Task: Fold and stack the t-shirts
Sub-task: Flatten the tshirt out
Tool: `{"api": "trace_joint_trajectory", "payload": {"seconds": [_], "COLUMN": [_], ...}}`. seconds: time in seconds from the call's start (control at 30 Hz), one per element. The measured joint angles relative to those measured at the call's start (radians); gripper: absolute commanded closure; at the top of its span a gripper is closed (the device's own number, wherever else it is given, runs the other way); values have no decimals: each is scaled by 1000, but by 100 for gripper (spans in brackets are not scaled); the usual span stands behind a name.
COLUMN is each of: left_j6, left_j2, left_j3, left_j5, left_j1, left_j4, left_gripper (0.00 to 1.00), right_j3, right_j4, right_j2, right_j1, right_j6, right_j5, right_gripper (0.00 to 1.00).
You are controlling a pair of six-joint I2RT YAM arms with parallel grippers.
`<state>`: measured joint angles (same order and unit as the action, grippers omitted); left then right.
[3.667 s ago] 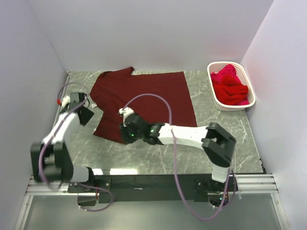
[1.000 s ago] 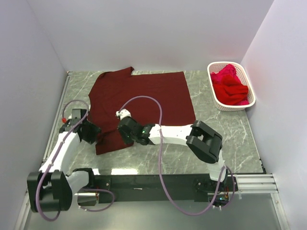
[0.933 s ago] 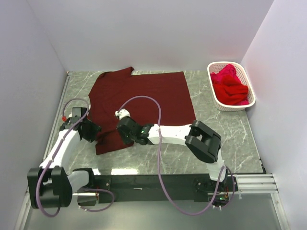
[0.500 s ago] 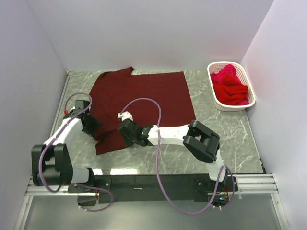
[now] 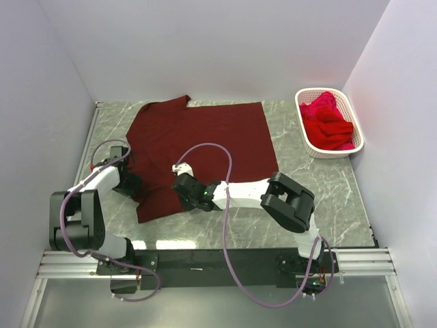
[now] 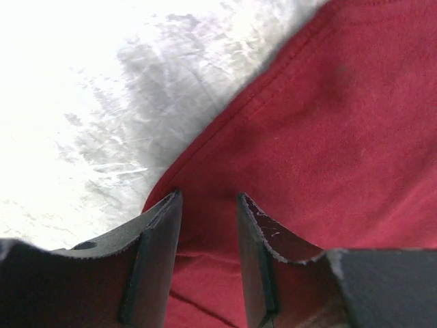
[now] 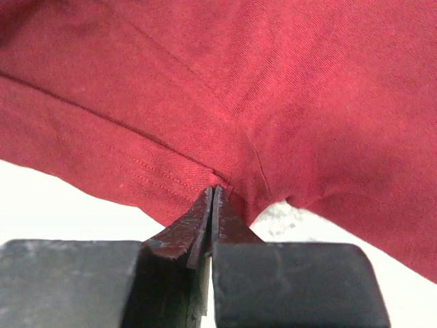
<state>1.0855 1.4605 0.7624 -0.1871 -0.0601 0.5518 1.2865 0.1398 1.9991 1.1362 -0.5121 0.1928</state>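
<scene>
Left pincer [image 5: 129, 185] sits low at the left edge of the maroon t-shirt [image 5: 205, 137], near the front-left corner of the cloth. Left wrist view: left pincer [image 6: 208, 201] has a narrow gap between its fingers [image 6: 160, 229], nothing clamped, with cloth showing through the gap. Shirt hem [image 6: 225, 126] runs diagonally just ahead of the tips, bare marble tabletop [image 6: 82, 82] beyond it to the left. Cannot tell whether the tips touch the cloth.

Maroon t-shirt lies spread mostly flat on the tabletop [image 5: 314, 184], centre-left. One sleeve sticks out toward the back wall, and the front-left corner reaches nearly to the near edge.

Right pincer [image 5: 183, 186] reaches across from the right arm's base to the shirt's near hem, about mid-width and close to the left pincer. Right wrist view: right pincer [image 7: 213, 195] is closed tight, pinching a small fold of the maroon t-shirt [image 7: 273, 82] at the stitched hem. Cloth puckers and creases radiate from the tips.

White slotted basket [image 5: 305, 137] stands at far right by the side wall, well apart from the maroon shirt. Red t-shirts [image 5: 328, 123] are heaped inside it, crumpled, not folded.
</scene>
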Motion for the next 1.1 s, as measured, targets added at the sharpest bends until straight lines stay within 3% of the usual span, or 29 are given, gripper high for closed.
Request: {"api": "trace_joint_trajectory", "payload": {"seconds": [0.43,0.73,0.8,0.83,0.93,1.1], "left_j6": [0,-98,-90,-77,-43,15], "left_j2": [-114,-241,-271,-278,-282,-308], "left_j3": [-85,-29,-21,-21,-37,-122], "left_j5": [0,-23,-21,-21,-21,-13], "left_j1": [-34,-28,-18,-10,13,37], "left_j4": [16,136,150,160,180,192], "left_gripper": [43,34,37,46,57,56], "right_j3": [-202,-195,-203,-212,-263,-326], "right_j4": [-32,-66,-78,-87,-100,-51], "right_j2": [-274,-289,-289,-289,-301,-344], "right_j1": [2,5,6,6,7,3], "right_j6": [-8,-8,-12,-18,-35,-97], "right_j5": [-14,-26,-28,-27,0,99], "right_gripper": [100,97,86,83,75,72]}}
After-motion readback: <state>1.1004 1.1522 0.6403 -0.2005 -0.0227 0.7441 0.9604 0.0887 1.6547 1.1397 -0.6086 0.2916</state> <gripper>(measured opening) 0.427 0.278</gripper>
